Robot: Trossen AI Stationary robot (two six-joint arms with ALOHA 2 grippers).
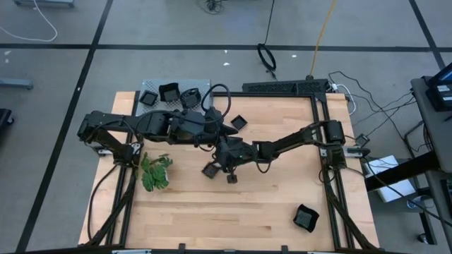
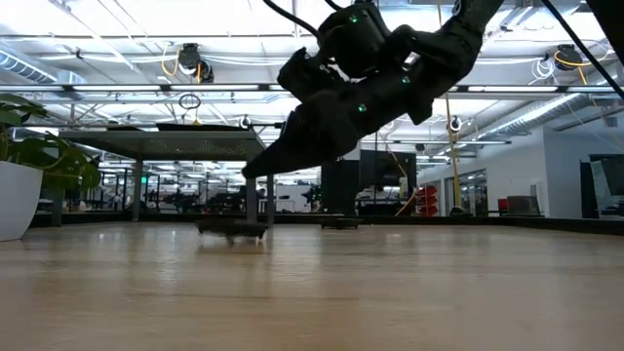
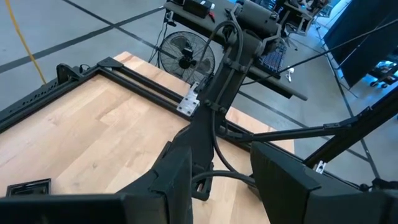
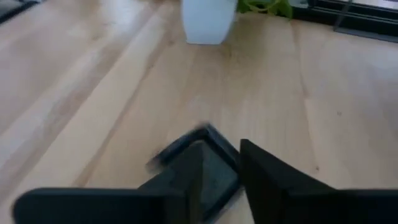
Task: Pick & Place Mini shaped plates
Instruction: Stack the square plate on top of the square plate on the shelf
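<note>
Small glossy black plates lie about the wooden table. One square plate [image 1: 210, 170] [image 4: 214, 180] rests flat near the table's middle. My right gripper [image 1: 217, 162] [image 4: 221, 149] hangs open just above it, slanting down toward the table's left. One finger is over the dish's inside and the other is beyond its rim. In the low view its fingertips [image 2: 252, 172] are clear above the plate [image 2: 232, 228]. My left gripper [image 1: 214, 131] [image 3: 221, 158] is open and empty, raised beside the right arm. Three more plates [image 1: 169, 92] sit on the grey shelf.
Another plate [image 1: 239, 121] [image 3: 28, 186] lies toward the far edge, and one [image 1: 305, 217] sits near the table's near right corner. A green plant [image 1: 155, 171] in a white pot [image 4: 208, 22] stands to the left. The grey perforated shelf [image 1: 205, 85] is at the far left corner. The two arms overlap at mid-table.
</note>
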